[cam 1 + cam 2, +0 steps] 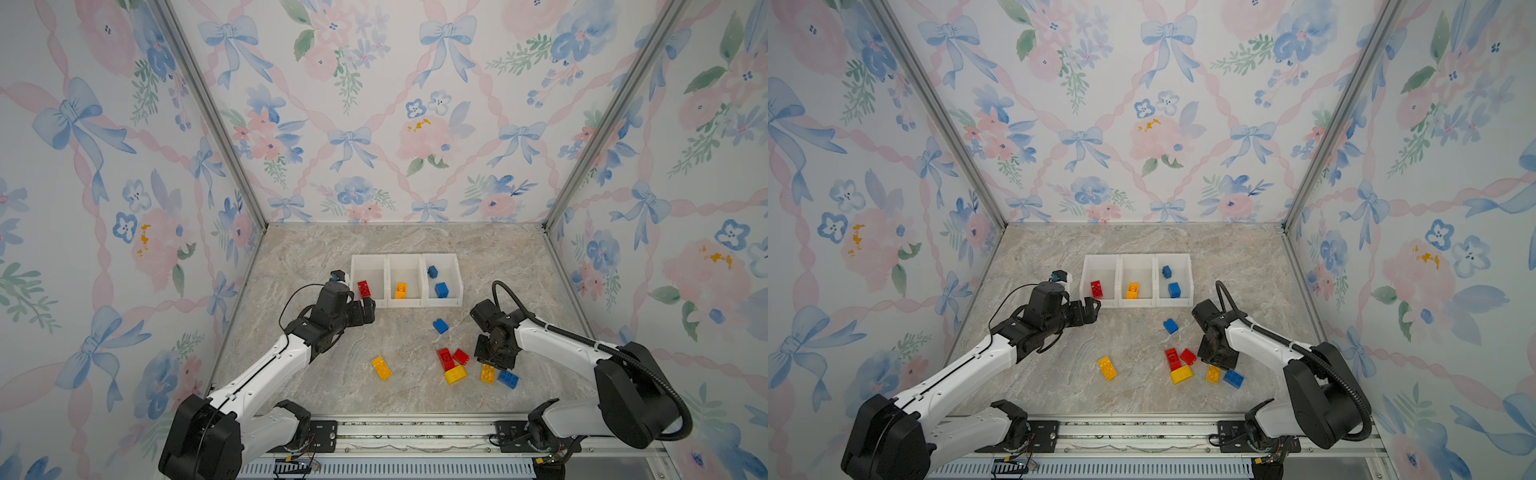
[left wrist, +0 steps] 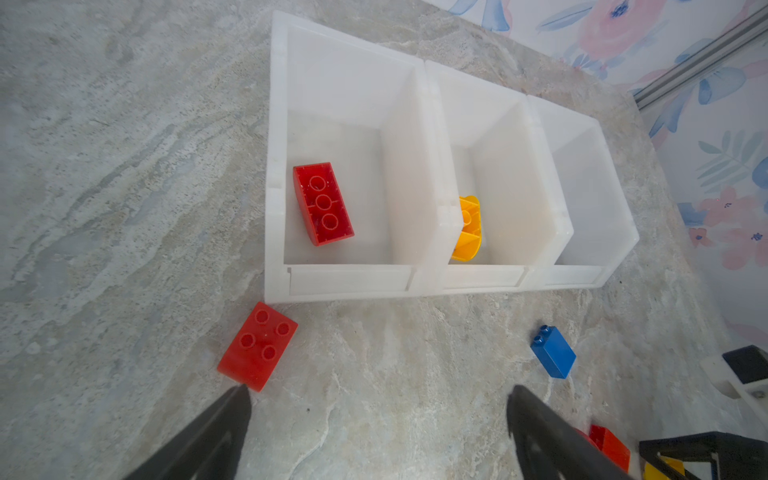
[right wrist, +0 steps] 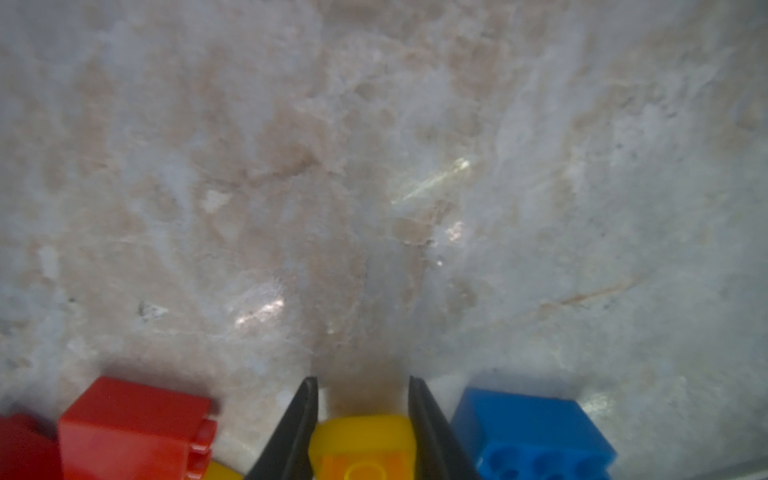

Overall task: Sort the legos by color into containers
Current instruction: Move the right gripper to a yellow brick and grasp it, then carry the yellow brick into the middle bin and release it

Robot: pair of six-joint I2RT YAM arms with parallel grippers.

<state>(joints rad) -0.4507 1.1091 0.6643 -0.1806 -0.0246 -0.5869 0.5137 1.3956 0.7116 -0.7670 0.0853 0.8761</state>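
Observation:
The containers (image 1: pixel 405 303) stand in a row at mid-table: the left one holds a red lego (image 2: pixel 323 203), the middle a yellow lego (image 1: pixel 400 290), the right two blue ones (image 1: pixel 441 289). My left gripper (image 2: pixel 379 390) is open and empty at the left bin's front corner, and a red square lego (image 2: pixel 257 347) lies on the table beside one fingertip. My right gripper (image 3: pixel 362 380) points down at the front right and is shut on a yellow lego (image 3: pixel 361 440) resting on the table, between a red lego (image 3: pixel 133 428) and a blue lego (image 3: pixel 532 436).
Loose on the marble table are a blue lego (image 1: pixel 440 326), a long yellow lego (image 1: pixel 381 368), two red ones (image 1: pixel 445 358) and a curved yellow one (image 1: pixel 455 375) in a cluster. Flowered walls enclose three sides; a metal rail (image 1: pixel 415 434) runs along the front.

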